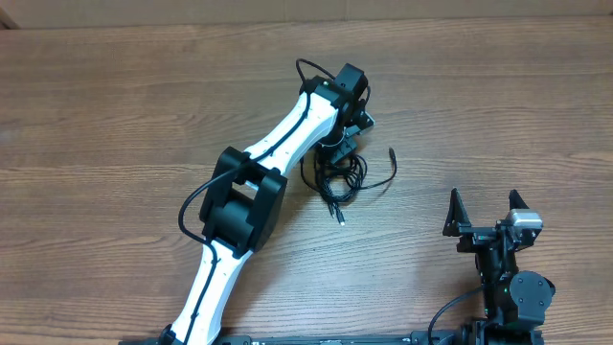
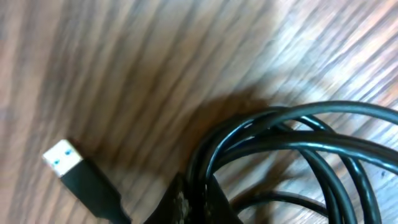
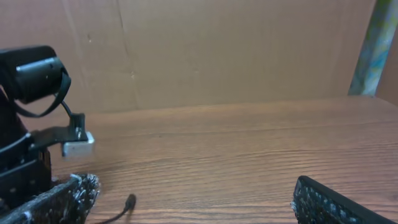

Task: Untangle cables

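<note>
Closest to the overhead lens is the left arm (image 1: 278,153), white and black, reaching from the near edge out over the wooden table (image 1: 115,115) toward its middle. Its left gripper (image 1: 337,146) hangs right over the cables (image 1: 335,177). Its fingers are closed. The wrist view shows a dark shape at the bottom edge among the loops.

At the near right sits the right gripper (image 1: 484,213), well apart from the bundle. Its fingers are spread wide and hold nothing.

The cables lie in a small black heap at the table's centre, with several strands overlapping in tight curves (image 2: 298,143). One end trails toward the near side and finishes in a flat blue-tongued plug (image 2: 62,158). Another end (image 1: 393,153) curls off to the right.

The danger, as I judge it, is a pinch that catches several strands at once. A pull would then lift the whole heap and draw the knot tighter. With the other gripper so far off, nothing would hold the heap down.
</note>
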